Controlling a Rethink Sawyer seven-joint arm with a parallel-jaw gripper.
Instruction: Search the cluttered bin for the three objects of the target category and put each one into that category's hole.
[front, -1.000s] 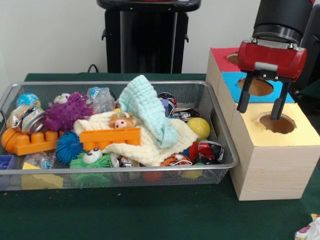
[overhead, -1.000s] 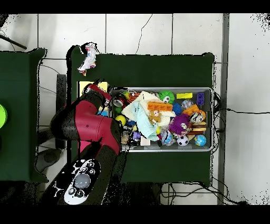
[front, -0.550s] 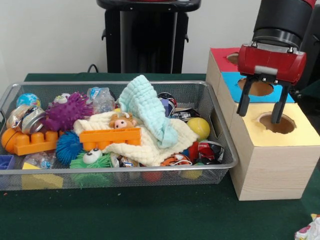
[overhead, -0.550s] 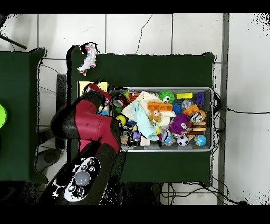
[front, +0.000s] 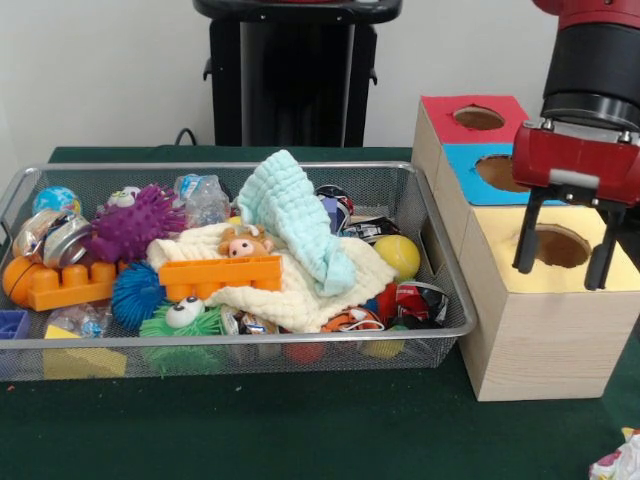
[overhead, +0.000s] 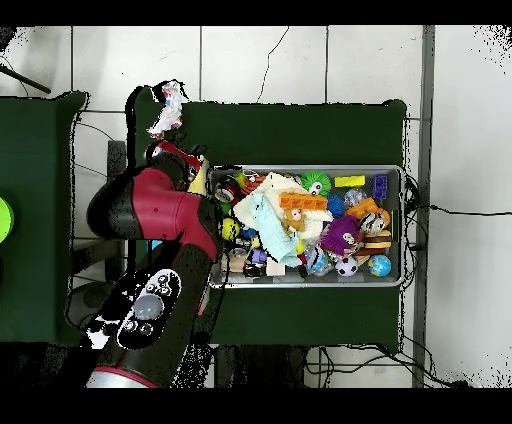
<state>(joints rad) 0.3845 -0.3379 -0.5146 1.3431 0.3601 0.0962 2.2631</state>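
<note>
1. A glossy red arm (overhead: 155, 215) with a black cylindrical wrist is showing.
2. The gripper (front: 562, 258) is wearing a red housing (grey plate in front) above two black fingers (front: 526, 243).

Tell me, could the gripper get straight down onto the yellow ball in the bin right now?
Probably yes. The yellow ball lies uncovered beside the cloth, and the gripper is open and empty just in front of the box.

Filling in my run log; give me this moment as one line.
gripper: open, empty | in front of yellow box | bin: cluttered
</note>
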